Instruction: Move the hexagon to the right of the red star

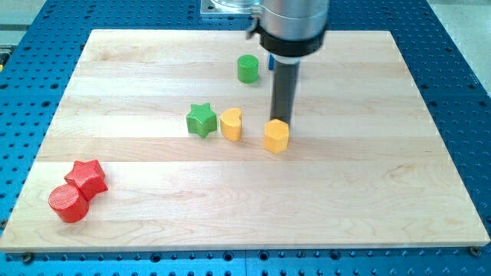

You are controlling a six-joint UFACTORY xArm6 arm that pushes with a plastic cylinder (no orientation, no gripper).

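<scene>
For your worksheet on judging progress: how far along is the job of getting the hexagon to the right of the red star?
Done: little, the yellow hexagon sits mid-board, far to the view's right of and above the red star. In hand: my tip is at the hexagon's top edge, apparently touching. Left: push it towards the view's bottom left, to a spot just right of the star, which touches a red cylinder.

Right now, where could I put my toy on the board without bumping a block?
Bare wood fills the view's right, past the yellow hexagon, and the bottom middle, right of the red star. The middle is crowded: green star, yellow block, hexagon, with my tip touching it.
</scene>
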